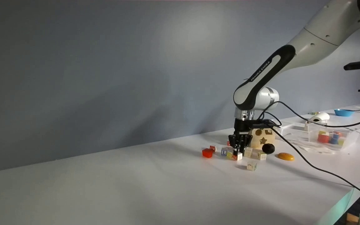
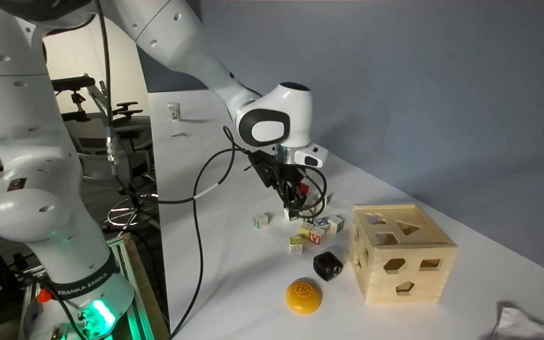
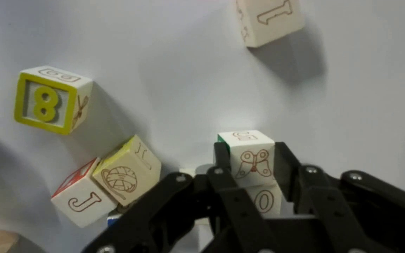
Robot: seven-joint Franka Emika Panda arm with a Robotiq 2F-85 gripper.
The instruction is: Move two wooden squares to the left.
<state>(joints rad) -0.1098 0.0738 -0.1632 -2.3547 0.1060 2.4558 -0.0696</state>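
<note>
The wooden squares are several small pale cubes with printed letters, numbers and pictures. In the wrist view my gripper (image 3: 252,156) is shut on a butterfly cube (image 3: 253,163) with a green side, a finger against each side. A cube with a 0 (image 3: 267,200) sits right behind it, partly hidden by the fingers. A cube with a 1 (image 3: 274,19) lies apart; it shows in both exterior views (image 1: 251,166) (image 2: 260,220). A yellow-framed 8 cube (image 3: 46,102) lies at the left. A J cube (image 3: 84,202) touches a yarn-ball cube (image 3: 127,175). I cannot tell whether the held cube is lifted.
A wooden shape box (image 2: 404,274) stands near the cubes. A black piece (image 2: 327,265) and an orange-yellow rounded piece (image 2: 303,296) lie beside it. A red piece (image 1: 207,152) lies past the gripper. A clear bin (image 1: 350,139) and a cable (image 1: 311,165) are at the right.
</note>
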